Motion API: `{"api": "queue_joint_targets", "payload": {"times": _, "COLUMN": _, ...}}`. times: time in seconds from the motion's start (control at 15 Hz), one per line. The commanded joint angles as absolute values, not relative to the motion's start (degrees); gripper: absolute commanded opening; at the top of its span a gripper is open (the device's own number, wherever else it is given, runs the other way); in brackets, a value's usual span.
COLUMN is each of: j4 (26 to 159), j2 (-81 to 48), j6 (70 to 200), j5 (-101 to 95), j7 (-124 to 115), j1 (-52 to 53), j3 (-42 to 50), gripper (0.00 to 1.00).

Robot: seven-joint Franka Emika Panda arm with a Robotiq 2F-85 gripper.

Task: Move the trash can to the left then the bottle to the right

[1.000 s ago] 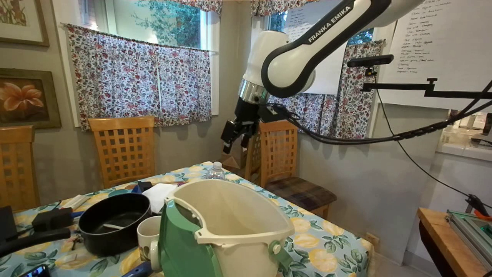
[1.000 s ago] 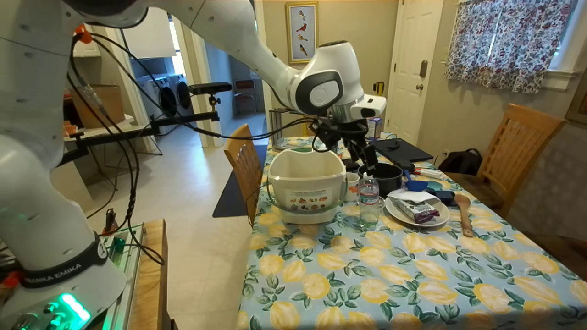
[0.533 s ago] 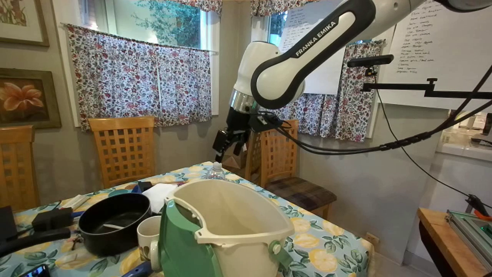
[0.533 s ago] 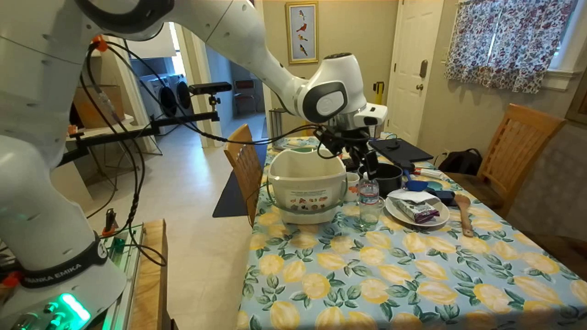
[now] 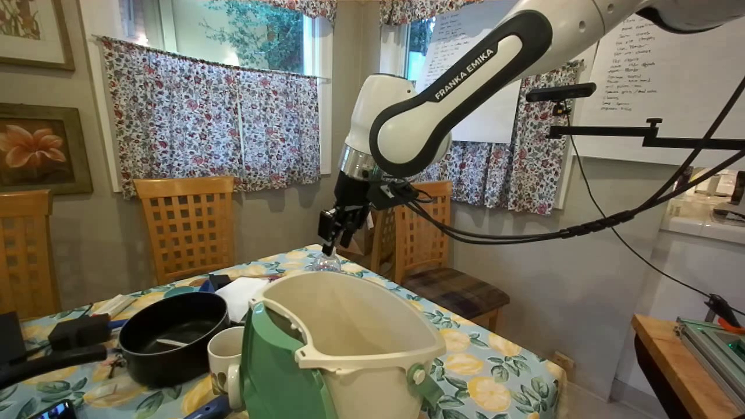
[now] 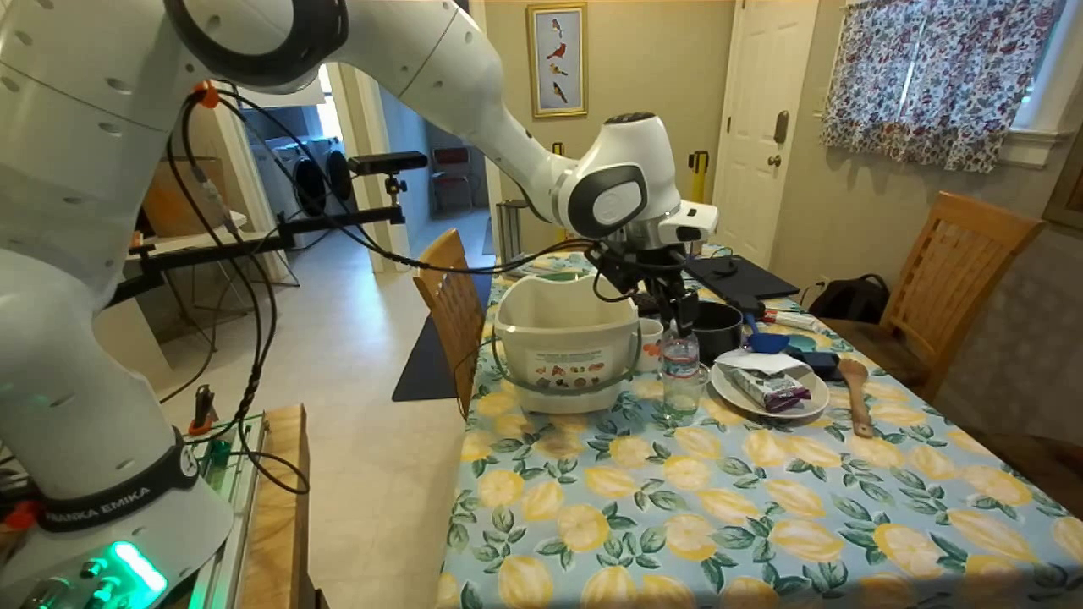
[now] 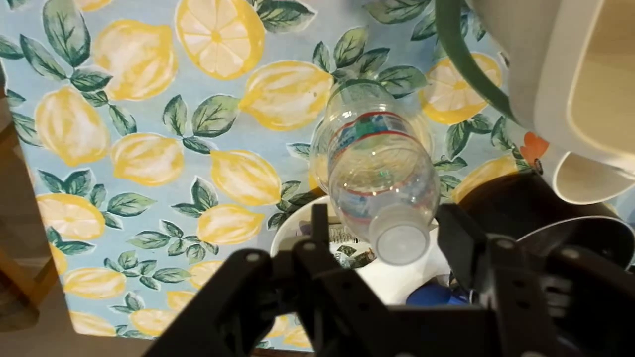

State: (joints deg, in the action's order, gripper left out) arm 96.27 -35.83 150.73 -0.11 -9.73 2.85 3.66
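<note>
The trash can, a large cream-white bin with a green panel, stands upright on the table in both exterior views [image 5: 378, 393] [image 6: 567, 368]; its rim shows at the right of the wrist view [image 7: 545, 74]. The bottle, clear with a bluish, red-edged label, stands upright beside it [image 6: 680, 364]; it also shows in the wrist view [image 7: 382, 168], and its top shows behind the bin [image 5: 326, 263]. My gripper [image 7: 382, 215] is open above the bottle, pointing down [image 5: 336, 245] [image 6: 682, 326]. The cap lies between the fingers in the wrist view, with gaps on both sides.
A wide clear cup [image 6: 700, 391] stands right by the bottle's lower part. A white mug [image 5: 224, 349] and a black pan [image 5: 174, 337] are near the bin. A plate [image 6: 791, 414] with a packet and a wooden spoon [image 6: 856, 397] lie beyond the bottle.
My gripper has moved down, from well above the bottle to its cap, and a little left in the exterior view with the windows. The trash can and bottle have not moved.
</note>
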Motion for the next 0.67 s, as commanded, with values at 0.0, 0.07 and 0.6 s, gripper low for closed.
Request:
{"api": "queue_joint_targets", "payload": {"times": 0.0, "j4": 94.1, "j2": -37.2, "j6": 151.0, "j5": 0.1, "j7": -9.4, "j1": 2.7, "j3": 3.1, "gripper": 0.30}}
{"api": "queue_joint_targets", "payload": {"times": 0.07, "j4": 94.1, "j2": -37.1, "j6": 151.0, "j5": 0.1, "j7": -9.4, "j1": 2.7, "j3": 3.1, "gripper": 0.22}}
{"api": "queue_joint_targets", "payload": {"times": 0.6, "j4": 94.9, "j2": -35.6, "j6": 150.9, "j5": 0.1, "j7": -9.2, "j1": 2.7, "j3": 2.7, "gripper": 0.07}}
